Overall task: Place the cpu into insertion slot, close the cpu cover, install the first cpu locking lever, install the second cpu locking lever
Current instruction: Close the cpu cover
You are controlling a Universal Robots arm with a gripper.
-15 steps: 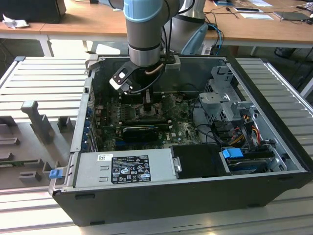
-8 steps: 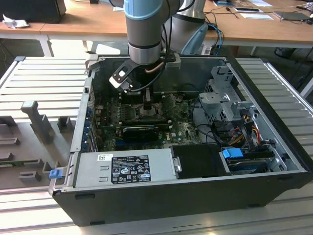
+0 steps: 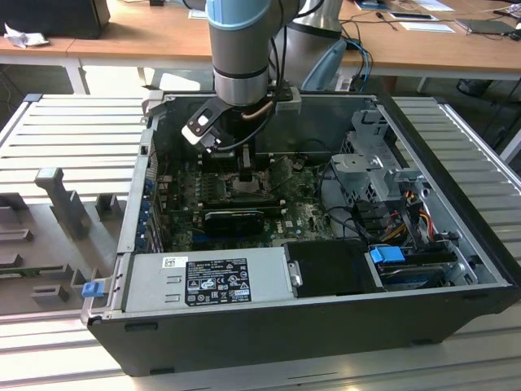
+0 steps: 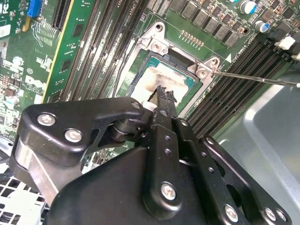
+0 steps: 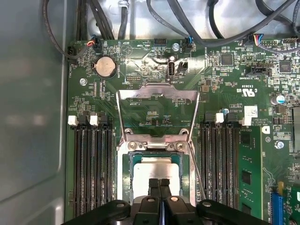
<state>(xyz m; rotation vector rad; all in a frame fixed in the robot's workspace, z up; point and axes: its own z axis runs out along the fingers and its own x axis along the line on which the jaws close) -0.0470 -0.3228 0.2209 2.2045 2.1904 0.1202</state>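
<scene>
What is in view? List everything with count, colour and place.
case: one, black, on the grey table
board: one, green, inside the case
cpu: one, silver-grey, in the socket
cover: one, grey metal, swung open beyond the socket
levers: two, silver wire, either side of the socket
memory slots: two banks, black, either side of the socket
coin cell: one, silver, on the board
power supply: one, grey, along the case's near side, exterior view
gripper: one, black, shut, tips over the cpu
arm: one, grey and blue, reaching into the case
</scene>
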